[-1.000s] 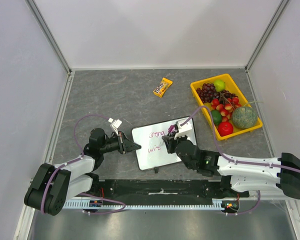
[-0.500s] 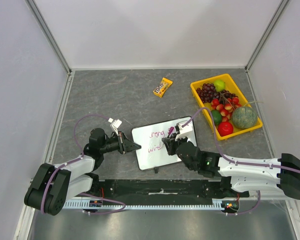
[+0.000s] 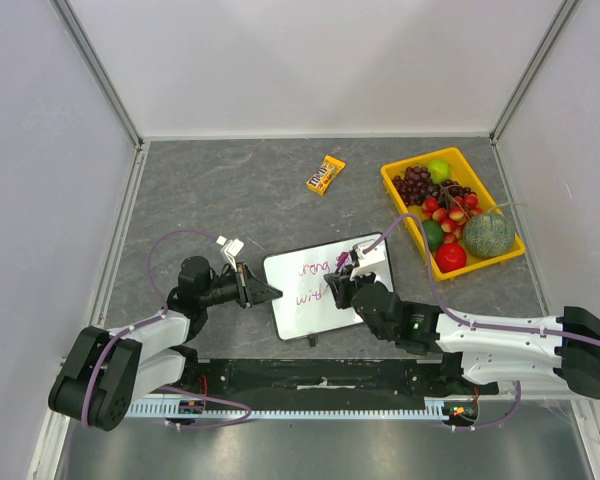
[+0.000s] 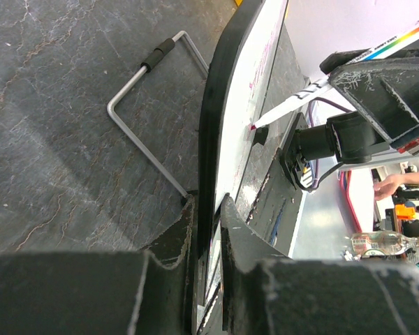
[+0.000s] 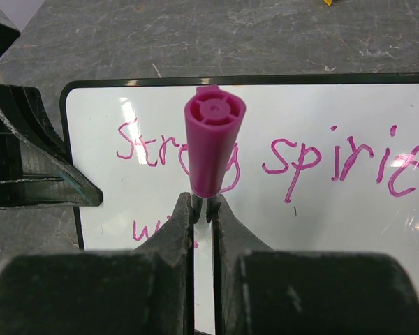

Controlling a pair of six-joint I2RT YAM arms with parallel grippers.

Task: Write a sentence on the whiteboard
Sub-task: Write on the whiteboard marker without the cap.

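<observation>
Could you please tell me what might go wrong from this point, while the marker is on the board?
1. The left jaws pinch the whiteboard only at its thin left edge; pen pressure could shift it and skew the line.
2. The right jaws hold the marker in a narrow pinch; it could twist or slip.
3. The right arm works close over the sentence; brushing it might smudge the ink.

Open tabletop (image 3: pixel 230 190) behind whiteboard (image 3: pixel 305 315); fruit tray (image 3: pixel 390 178) right
</observation>
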